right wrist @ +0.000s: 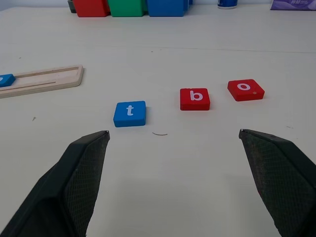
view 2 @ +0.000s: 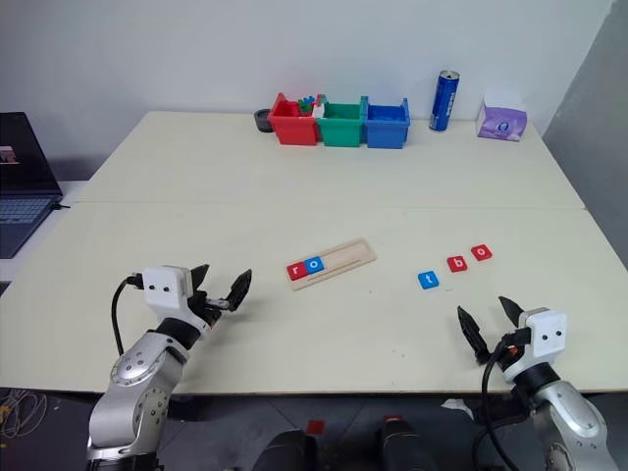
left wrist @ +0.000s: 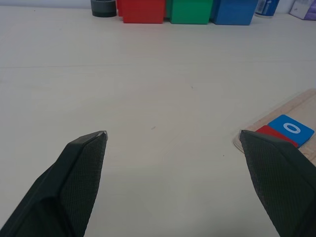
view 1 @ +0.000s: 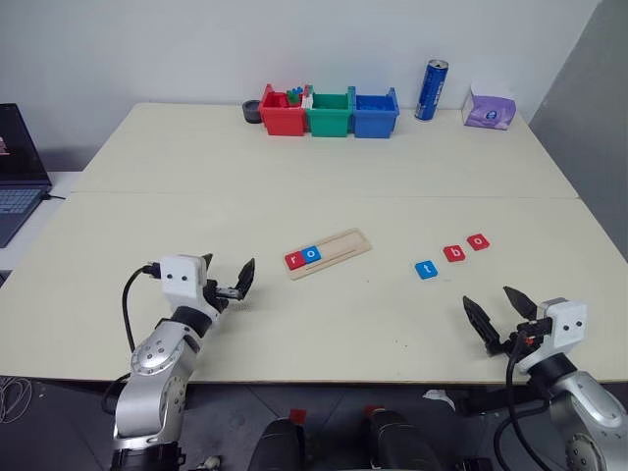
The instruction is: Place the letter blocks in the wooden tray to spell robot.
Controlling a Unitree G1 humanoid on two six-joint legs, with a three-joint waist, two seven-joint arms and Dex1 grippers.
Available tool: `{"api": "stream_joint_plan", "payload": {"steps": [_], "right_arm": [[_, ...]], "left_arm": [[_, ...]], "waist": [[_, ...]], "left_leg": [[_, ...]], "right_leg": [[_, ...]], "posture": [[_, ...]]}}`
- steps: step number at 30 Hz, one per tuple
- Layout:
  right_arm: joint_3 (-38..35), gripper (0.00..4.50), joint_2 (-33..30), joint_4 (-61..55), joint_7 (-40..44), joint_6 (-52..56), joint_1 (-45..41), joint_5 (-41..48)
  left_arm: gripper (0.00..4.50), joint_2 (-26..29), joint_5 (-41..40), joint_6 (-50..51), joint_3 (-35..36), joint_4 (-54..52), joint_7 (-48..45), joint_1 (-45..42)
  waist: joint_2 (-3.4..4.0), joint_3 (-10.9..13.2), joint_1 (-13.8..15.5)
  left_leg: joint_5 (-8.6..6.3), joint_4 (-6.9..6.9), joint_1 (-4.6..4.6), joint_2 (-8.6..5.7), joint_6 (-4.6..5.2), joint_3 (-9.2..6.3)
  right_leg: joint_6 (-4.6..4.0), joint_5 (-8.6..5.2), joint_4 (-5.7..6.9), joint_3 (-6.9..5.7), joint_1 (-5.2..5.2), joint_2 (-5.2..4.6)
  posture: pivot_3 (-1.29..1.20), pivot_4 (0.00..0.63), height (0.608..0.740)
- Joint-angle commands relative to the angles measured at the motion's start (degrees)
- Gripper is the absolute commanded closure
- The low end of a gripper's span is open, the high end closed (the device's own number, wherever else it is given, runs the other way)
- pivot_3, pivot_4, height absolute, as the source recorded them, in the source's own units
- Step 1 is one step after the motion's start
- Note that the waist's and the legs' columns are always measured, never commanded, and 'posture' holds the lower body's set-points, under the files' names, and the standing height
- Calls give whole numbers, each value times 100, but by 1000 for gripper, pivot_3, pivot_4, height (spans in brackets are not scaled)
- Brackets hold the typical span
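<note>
Both claws hung wide open, empty, over table's [view 1: 147,216] near edge: left gripper [view 1: 227,282], right gripper [view 1: 498,312]. Mid-table, wooden tray [view 1: 343,247] held red r [view 1: 294,260], blue o [view 1: 311,254]. Blue t [view 1: 426,269], red b [view 1: 454,253], red o [view 1: 478,241] lay loose twd right edge.

A wide stretch of bare cream table [view 1: 245,196] lies between the two grippers at the near edge and a row of red, green and blue bins [view 1: 329,111] against the far edge, so most of the surface offers clear passage. The only low obstacles in the middle are the wooden tray [view 1: 329,253], lying at a slant with two tiles at its left end, and to its right three loose letter blocks [view 1: 452,253] in a spaced diagonal line with bare table around each. Beside the bins stand a blue can [view 1: 431,89] and a purple tissue pack [view 1: 489,107], and a laptop [view 1: 18,167] sits off the table's far left side.
</note>
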Motion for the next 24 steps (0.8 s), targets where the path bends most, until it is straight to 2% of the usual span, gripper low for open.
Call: {"api": "stream_joint_plan", "payload": {"steps": [1, 5, 15, 24], "right_arm": [[29, 35, 11, -86, 25, -103, 13, -10], [82, 35, 10, -171, -37, -22, 22, -10], [81, 35, -45, -332, -71, 150, 63, 69], [116, 35, -14, -352, -55, 103, 170, 29]], "left_arm": [[0, 122, -28, -144, 30, -354, -142, 70], [0, 260, 79, 155, -198, -496, -191, 156], [0, 245, 176, -483, -134, -319, -278, 212], [0, 339, 175, -493, -50, -154, -418, 199]], "waist": [[0, 0, 0], [0, 0, -1], [0, 0, 2], [0, 0, 0]], "left_leg": [[0, 0, 0, 0, 0, 0], [0, 0, -1, 0, 0, 0], [0, 0, -1, 1, 0, -2], [0, 0, 0, 1, 0, 0]], "right_leg": [[0, 0, 0, 0, 0, 0], [-2, -1, 0, 1, 0, 0], [-3, -1, 0, 1, 0, 0], [-4, -2, 0, 0, 0, 0]], "posture": [[0, 150, 740], [0, 150, 740], [0, 150, 740], [0, 150, 740]]}}
